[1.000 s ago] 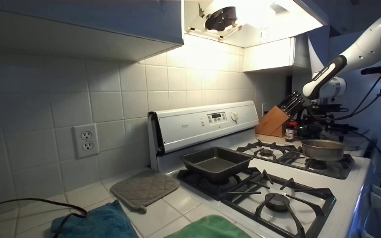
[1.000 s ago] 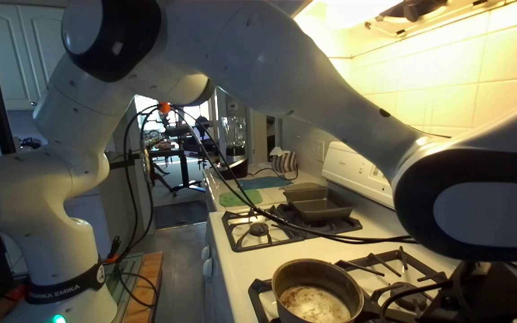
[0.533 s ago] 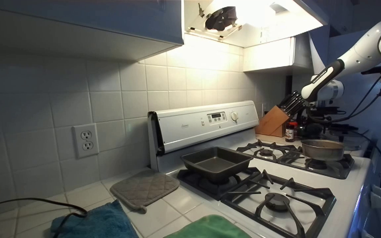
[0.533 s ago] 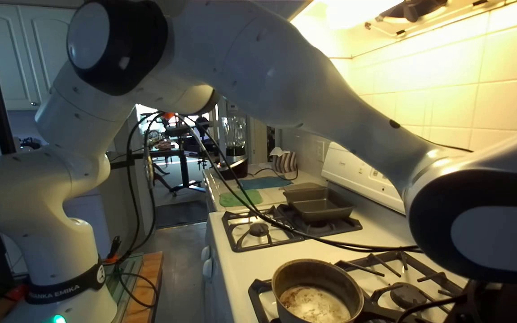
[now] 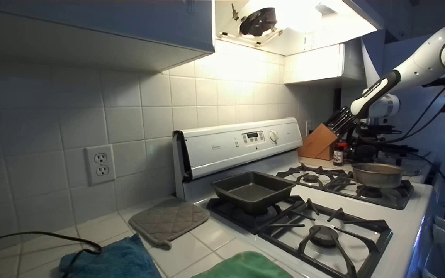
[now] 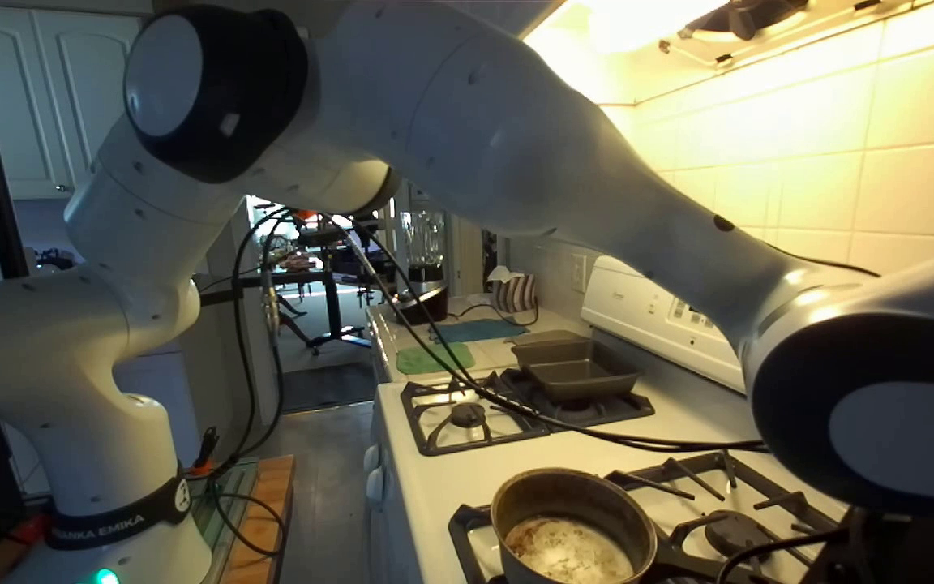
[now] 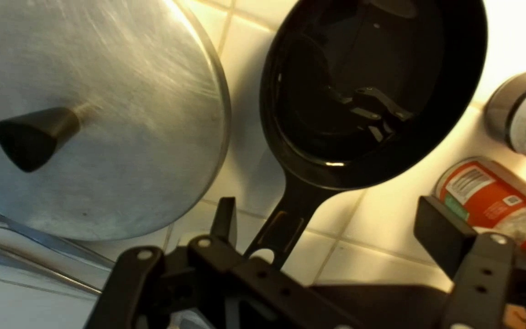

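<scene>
Room: A kitchen, homelike in its fittings, surrounds us.
Gas stove (image 5: 323,197): White; a square baking pan (image 5: 253,191) and a stained saucepan (image 5: 377,176) sit over two of its burners (image 5: 371,192).
Range hood (image 5: 303,27): Lit from within, hanging over the stove near a wall cabinet (image 5: 129,19).
Tiled wall (image 5: 124,120): Pale squares behind the stove, broken by a power outlet (image 5: 101,164).
Counter (image 5: 191,249): Tiled as well; a quilted pot holder (image 5: 170,222) lies beside the stove, a wooden knife block (image 5: 318,143) stands past it.
Frying pan (image 7: 368,105): Dark, beside a round metal lid (image 7: 130,137).

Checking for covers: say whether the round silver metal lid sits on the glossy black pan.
No: the round silver metal lid sits beside the open, glossy black pan.
</scene>
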